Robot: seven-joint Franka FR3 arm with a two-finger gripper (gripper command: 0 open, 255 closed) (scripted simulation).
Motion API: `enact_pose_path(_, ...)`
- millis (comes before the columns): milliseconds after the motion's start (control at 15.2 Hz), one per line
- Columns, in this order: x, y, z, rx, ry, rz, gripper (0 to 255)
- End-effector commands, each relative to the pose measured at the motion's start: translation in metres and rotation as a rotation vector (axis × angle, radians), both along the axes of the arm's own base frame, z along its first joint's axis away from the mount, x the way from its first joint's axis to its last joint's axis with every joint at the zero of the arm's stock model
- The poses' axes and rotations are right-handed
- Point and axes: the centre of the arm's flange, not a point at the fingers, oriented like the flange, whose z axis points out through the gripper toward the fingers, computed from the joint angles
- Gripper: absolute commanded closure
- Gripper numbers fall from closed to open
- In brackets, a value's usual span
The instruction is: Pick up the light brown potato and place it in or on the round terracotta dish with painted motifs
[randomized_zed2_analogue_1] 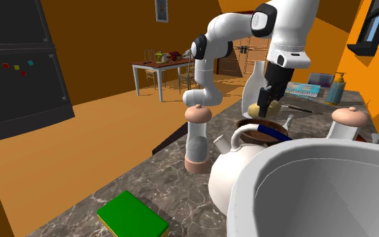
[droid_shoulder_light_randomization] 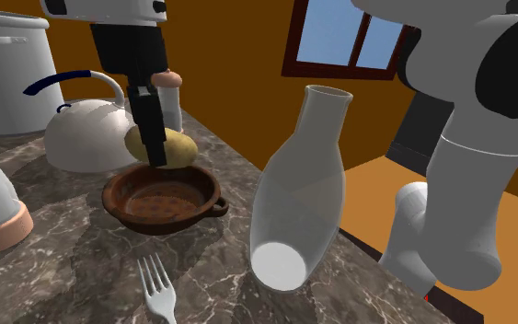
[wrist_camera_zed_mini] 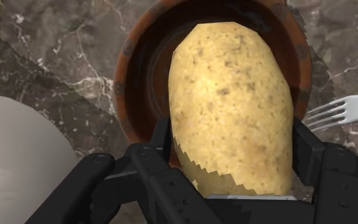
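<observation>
A: Hand (droid_shoulder_light_randomization: 154, 138), what is it doing?

B: Gripping the potato (droid_shoulder_light_randomization: 176, 147). Black fingers are clasping it on both sides, and it is lying roughly level in the hand.

A: Where is the potato sitting?

B: It is hanging over the dish (droid_shoulder_light_randomization: 155, 225), toward the far rim. I cannot tell whether it is touching that rim.

A: And the dish?

B: It is resting on the marbled desk (droid_shoulder_light_randomization: 73, 267). In the shoulder view a white kettle (droid_shoulder_light_randomization: 86, 138) is standing just beyond it to the left. A bottle (droid_shoulder_light_randomization: 298, 198) is standing to its right. A white fork (droid_shoulder_light_randomization: 158, 287) is lying nearer, tines pointing toward the dish.
</observation>
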Motion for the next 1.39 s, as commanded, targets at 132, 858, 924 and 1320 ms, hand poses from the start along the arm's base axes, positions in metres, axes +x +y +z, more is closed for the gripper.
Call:
enact_pose_path(132, 0.0, 0.0, -0.022, 0.0, 0.0, 0.0, 255)
enact_pose_path(858, 0.0, 0.0, -0.039, 0.0, 0.0, 0.0, 255)
enact_pose_path(924, 0.0, 0.0, -0.039, 0.0, 0.0, 0.0, 0)
enact_pose_path(1320, 0.001, 0.002, -0.026, 0.0, 0.0, 0.0, 0)
